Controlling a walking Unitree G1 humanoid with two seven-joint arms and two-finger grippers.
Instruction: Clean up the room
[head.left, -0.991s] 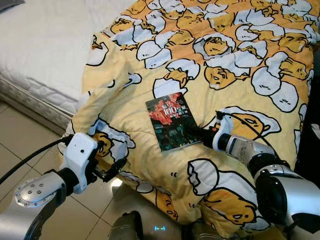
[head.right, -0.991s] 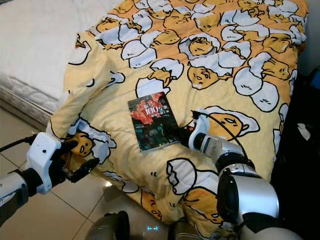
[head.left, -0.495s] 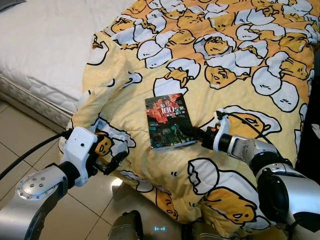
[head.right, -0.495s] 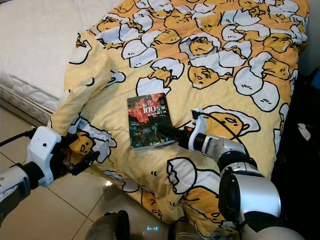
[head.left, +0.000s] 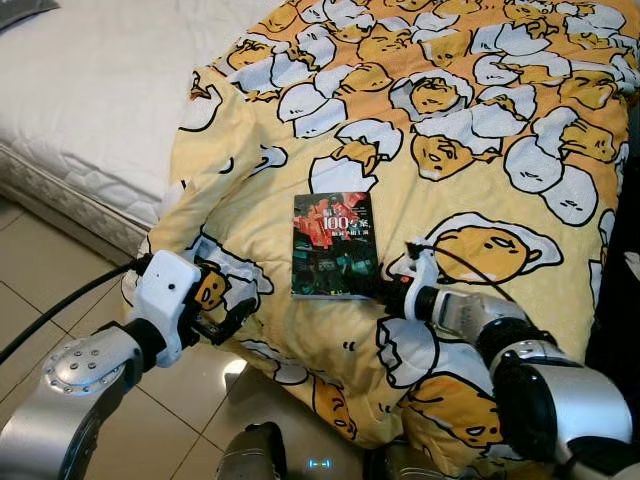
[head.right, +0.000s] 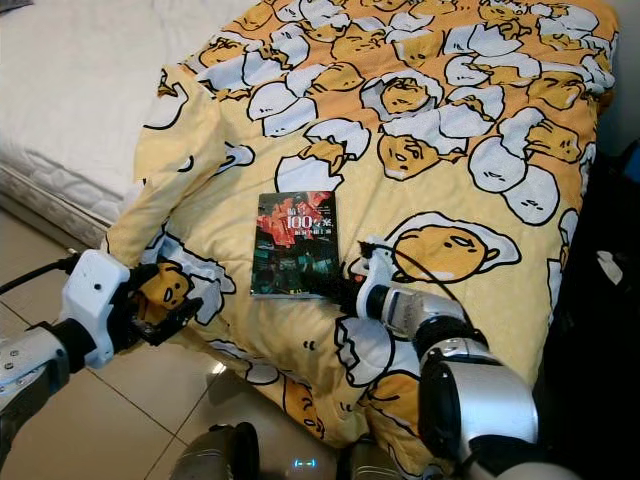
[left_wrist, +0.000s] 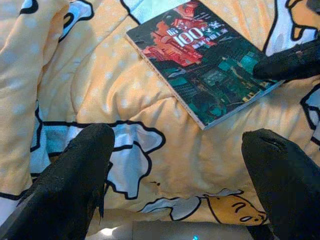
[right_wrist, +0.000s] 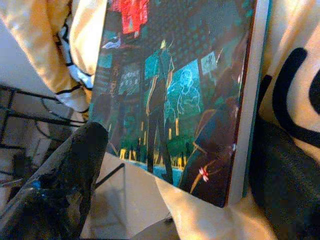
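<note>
Book (head.left: 334, 245) flat on yellow blanket (head.left: 470, 120); right gripper (head.left: 378, 291) open at its near corner; left gripper (head.left: 222, 318) open, holding nothing.

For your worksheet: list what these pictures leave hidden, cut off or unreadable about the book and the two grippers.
- Book: small cover print too tiny to read, eye views.
- Book's underside: hidden against the yellow quilt.
- Right gripper: whether it grips the book's near corner is unclear; wrist view blurred.
- Left gripper: its contact with the quilt edge is unclear.
</note>
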